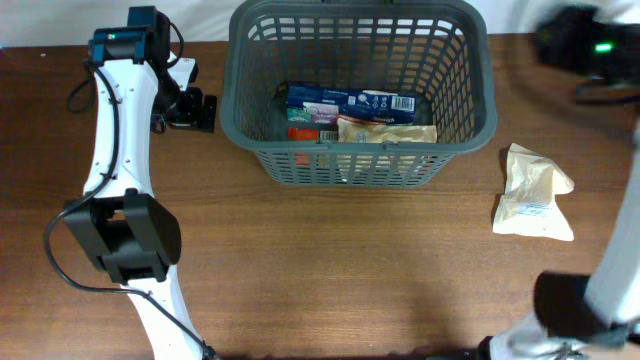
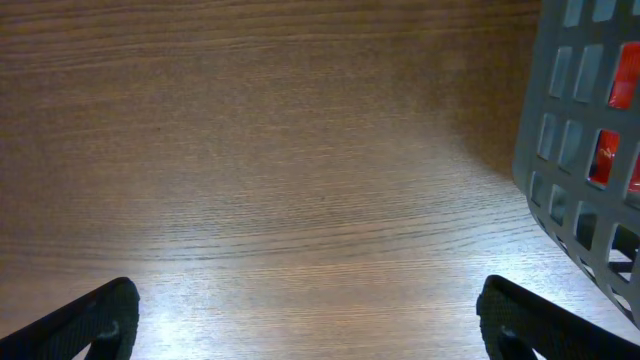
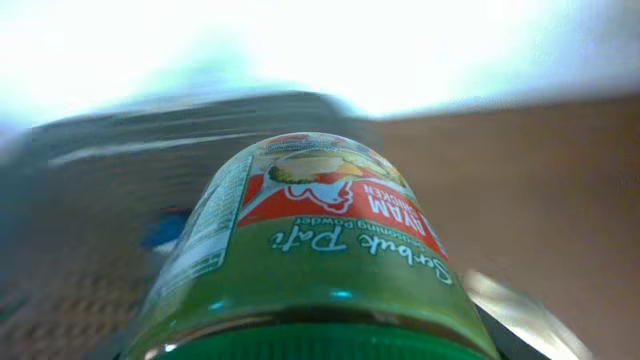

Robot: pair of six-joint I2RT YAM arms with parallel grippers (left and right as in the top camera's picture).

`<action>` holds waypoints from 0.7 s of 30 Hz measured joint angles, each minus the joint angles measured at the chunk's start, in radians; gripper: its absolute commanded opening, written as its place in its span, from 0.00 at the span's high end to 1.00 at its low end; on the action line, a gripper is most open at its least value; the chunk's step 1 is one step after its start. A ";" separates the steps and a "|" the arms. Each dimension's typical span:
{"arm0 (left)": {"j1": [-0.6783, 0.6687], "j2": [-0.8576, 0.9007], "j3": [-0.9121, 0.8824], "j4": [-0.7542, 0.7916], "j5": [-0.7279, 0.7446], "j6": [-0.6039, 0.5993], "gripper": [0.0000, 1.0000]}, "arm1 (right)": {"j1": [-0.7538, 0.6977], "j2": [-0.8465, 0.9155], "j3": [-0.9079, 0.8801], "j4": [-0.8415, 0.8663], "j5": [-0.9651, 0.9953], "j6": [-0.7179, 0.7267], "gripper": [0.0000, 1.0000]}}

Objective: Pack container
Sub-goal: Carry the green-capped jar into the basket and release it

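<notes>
Container position: container (image 1: 360, 90) stands on the table (image 1: 330, 270) at the middle of the far edge, its rear rim at or past that edge.
Container axis: long axis runs left-right, parallel to the far edge; mouth faces up.
Container contents: blue box (image 1: 350, 102) lies lengthways along the rear of the floor; tan packet (image 1: 388, 131) just in front of it; red packet (image 1: 300, 132) toward the left end.
Open room, near side: bare wood from the container's front wall to the near edge.
Open room, right: a pale paper bag (image 1: 533, 192) lies flat, apart from the container's right wall, roughly midway between the far and near edges.
Open room, left: left hand (image 1: 195, 108) sits just beside the container's left wall, near the far left corner; a gap shows between them.
Left hand state: fingertips (image 2: 95, 322) spread wide, only wood between them; slotted wall at the right of the left wrist view, red showing through the slots.
Right hand position: right hand (image 1: 588, 45) is blurred, by the far right corner, outside the container's right rim.
Right hand state: pinching a green jar (image 3: 310, 260); fingers mostly hidden.
Jar axis: points away from the right wrist camera, lid nearest, label reading inverted.
Surface: brown wood grain, glare patch under the left hand.
Room: pale, unresolved beyond the far edge.
</notes>
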 measured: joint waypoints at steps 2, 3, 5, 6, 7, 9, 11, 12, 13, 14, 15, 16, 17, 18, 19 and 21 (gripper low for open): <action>0.000 0.000 0.000 0.000 0.000 0.000 0.01 | 0.114 -0.029 0.014 0.011 -0.004 -0.022 0.85; 0.000 0.000 0.000 0.000 0.000 0.000 0.01 | 0.182 -0.035 0.016 0.021 -0.002 -0.037 0.85; 0.000 0.000 0.000 0.000 0.000 0.000 0.01 | 0.260 -0.029 0.015 0.028 0.015 -0.047 0.85; 0.000 0.000 0.000 0.000 0.000 0.000 0.01 | 0.312 -0.011 0.008 0.036 0.034 -0.055 0.85; 0.000 0.000 0.000 0.000 0.000 0.000 0.01 | 0.332 0.000 0.005 0.039 0.044 -0.057 0.85; 0.000 0.000 0.000 0.000 0.000 0.000 0.01 | 0.381 0.049 -0.011 0.050 0.077 -0.062 0.85; 0.000 0.000 0.000 0.000 0.000 0.000 0.01 | 0.405 0.108 -0.027 0.059 0.106 -0.065 0.85; 0.000 0.000 0.000 0.000 0.000 0.000 0.01 | 0.412 0.144 -0.035 0.063 0.121 -0.066 0.84; 0.000 0.000 0.000 0.000 0.000 0.000 0.01 | 0.415 0.179 -0.042 0.064 0.132 -0.066 0.84; 0.000 0.000 0.000 0.000 0.000 0.000 0.01 | 0.416 0.225 -0.051 0.063 0.145 -0.066 0.84; 0.000 0.000 0.000 0.000 0.000 0.000 0.01 | 0.414 0.267 -0.056 0.063 0.154 -0.068 0.84; 0.000 0.000 0.000 0.000 0.000 0.000 0.01 | 0.412 0.309 -0.060 0.063 0.161 -0.068 0.84; 0.000 0.000 0.000 0.000 0.000 0.000 0.01 | 0.409 0.350 -0.064 0.062 0.168 -0.068 0.84; 0.000 0.000 0.000 0.000 0.000 0.000 0.01 | 0.404 0.387 -0.068 0.058 0.172 -0.068 0.84; 0.000 0.000 0.000 0.000 0.000 0.000 0.01 | 0.399 0.418 -0.071 0.051 0.175 -0.068 0.84; 0.000 0.000 0.000 0.000 0.000 0.000 0.01 | 0.387 0.476 -0.075 0.034 0.179 -0.066 0.84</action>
